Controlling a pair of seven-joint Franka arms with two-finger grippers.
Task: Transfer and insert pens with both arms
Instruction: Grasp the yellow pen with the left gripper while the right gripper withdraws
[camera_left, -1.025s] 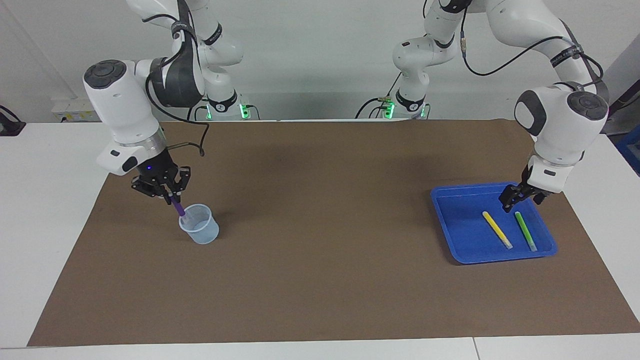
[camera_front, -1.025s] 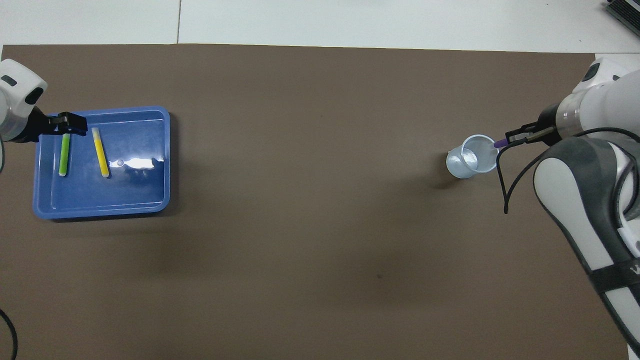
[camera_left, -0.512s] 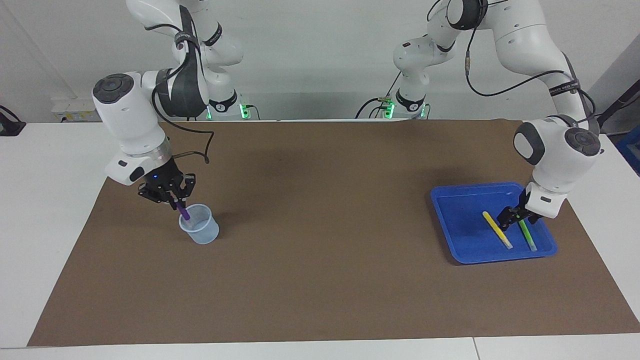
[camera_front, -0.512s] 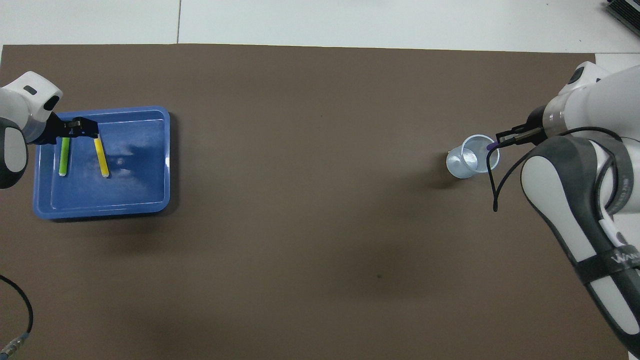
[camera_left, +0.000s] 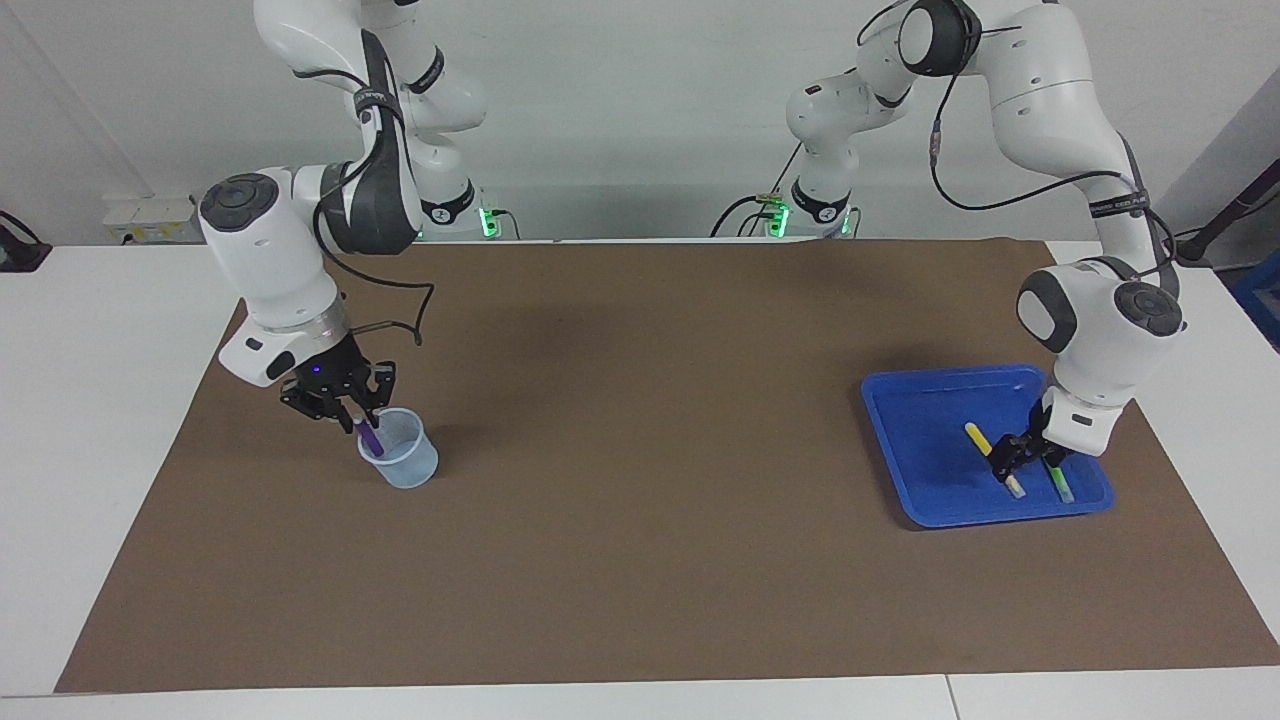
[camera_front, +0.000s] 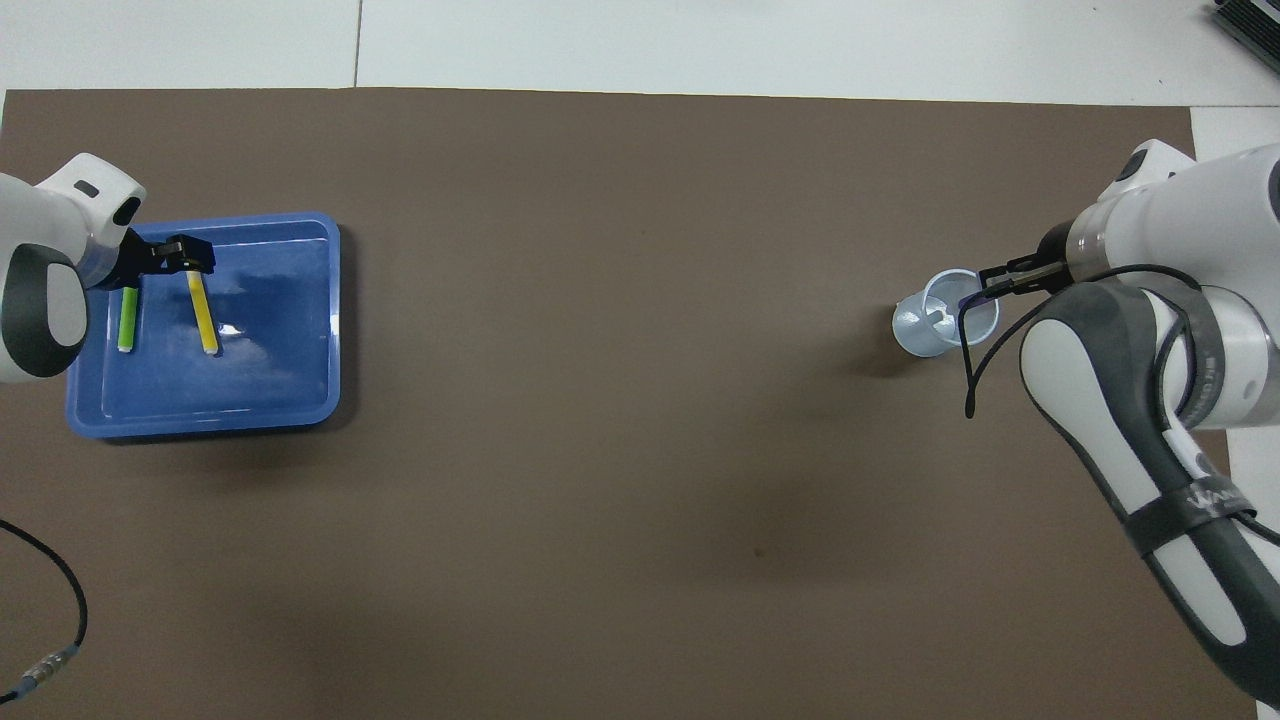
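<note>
Two grippers, three pens, one cup and one tray are counted. The right gripper (camera_left: 352, 412) is letting go of the purple pen (camera_left: 368, 436), which is tilted with its lower end inside the translucent cup (camera_left: 402, 462) at the right arm's end of the brown mat (camera_left: 640, 560). The left gripper (camera_left: 1022, 459) is lowered into the blue tray (camera_left: 905, 455) at the left arm's end of the table, its fingers spread wide; one finger is seen against the yellow pen (camera_left: 993, 459) and the green pen (camera_left: 1056, 480) lies just beside the other, so what is straddled cannot be told. Both pens lie flat in the tray, side by side and apart, the green one toward the table's end.

Compared with a second ago, the right gripper is found lower and closer over the cup, and more of the purple pen is sunk inside. The left gripper, then raised over the tray's side farther from the robots, has been brought down among the two pens. The cup, the tray and the two lying pens are left where they were.
</note>
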